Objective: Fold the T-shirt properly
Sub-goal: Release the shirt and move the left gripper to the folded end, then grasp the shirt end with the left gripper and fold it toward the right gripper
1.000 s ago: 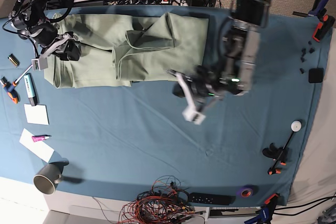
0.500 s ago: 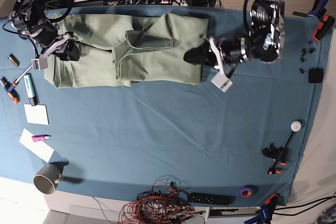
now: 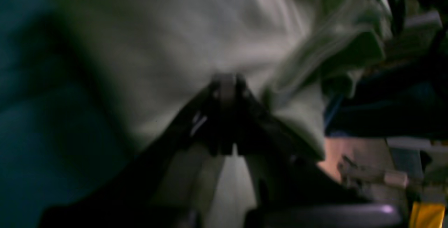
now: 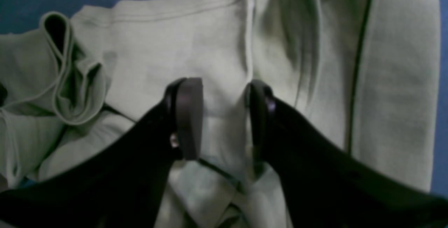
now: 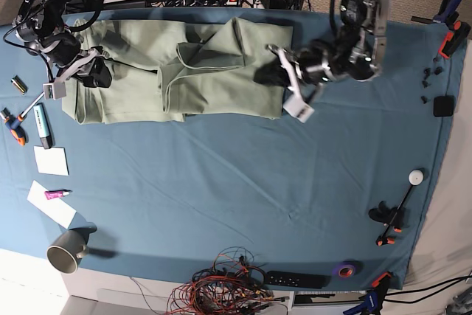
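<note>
The T-shirt (image 5: 206, 71) is pale sage green and lies partly folded along the far side of the teal table cloth (image 5: 221, 182). My left gripper (image 5: 267, 75) is shut, and its tip sits over the shirt's right edge. In the blurred left wrist view its fingers (image 3: 225, 88) are pressed together above the T-shirt (image 3: 168, 46); no cloth shows between them. My right gripper (image 5: 94, 73) is at the shirt's left end. In the right wrist view it (image 4: 224, 116) stands open just over the T-shirt (image 4: 196, 46), straddling a seam.
A grey mug (image 5: 68, 250), paper slips (image 5: 50, 160) and markers (image 5: 44, 125) lie at the left edge. Tangled wires (image 5: 221, 285), a black remote (image 5: 295, 279) and a purple tape roll (image 5: 346, 268) line the near edge. Clamps (image 5: 387, 219) sit at the right.
My left arm has swung from the middle of the table up to the shirt's right edge, then shifted slightly left. The right arm has stayed in place.
</note>
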You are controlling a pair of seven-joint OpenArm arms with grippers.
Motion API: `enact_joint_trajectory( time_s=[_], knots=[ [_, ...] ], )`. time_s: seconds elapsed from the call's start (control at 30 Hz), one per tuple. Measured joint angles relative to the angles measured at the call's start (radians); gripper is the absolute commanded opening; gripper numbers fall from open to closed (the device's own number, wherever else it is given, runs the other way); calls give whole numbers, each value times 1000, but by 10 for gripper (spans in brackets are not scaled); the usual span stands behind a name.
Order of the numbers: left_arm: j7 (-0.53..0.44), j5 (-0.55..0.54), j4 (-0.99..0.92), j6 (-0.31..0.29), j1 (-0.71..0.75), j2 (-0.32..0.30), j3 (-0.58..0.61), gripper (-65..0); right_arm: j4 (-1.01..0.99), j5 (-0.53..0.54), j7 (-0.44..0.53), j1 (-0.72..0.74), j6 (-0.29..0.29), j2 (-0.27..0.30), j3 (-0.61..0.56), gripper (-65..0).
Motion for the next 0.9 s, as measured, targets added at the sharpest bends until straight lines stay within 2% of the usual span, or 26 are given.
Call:
enact_joint_trajectory(
  time_s=[0.23,0.27,0.37,0.63,0.8,0.9],
  knots=[
    [-30,60,0,8,3,46,89,-650,0,0,0,0,0,0,0,-423],
    [-33,84,0,32,4,50,103,-650,0,0,0,0,0,0,0,-423],
    [-65,132,0,53,2,50,158,-650,0,0,3,0,0,0,0,-423],
    [-40,110,3,50,2,50,315,-650,0,0,4,0,0,0,0,-423],
    [-16,16,2,-82,-9,53,357,-650,0,-30,18,0,0,0,0,-423],
    [-3,-3,2,-108,-14,53,356,-650,0,-34,23,0,0,0,0,-423]
  ],
)
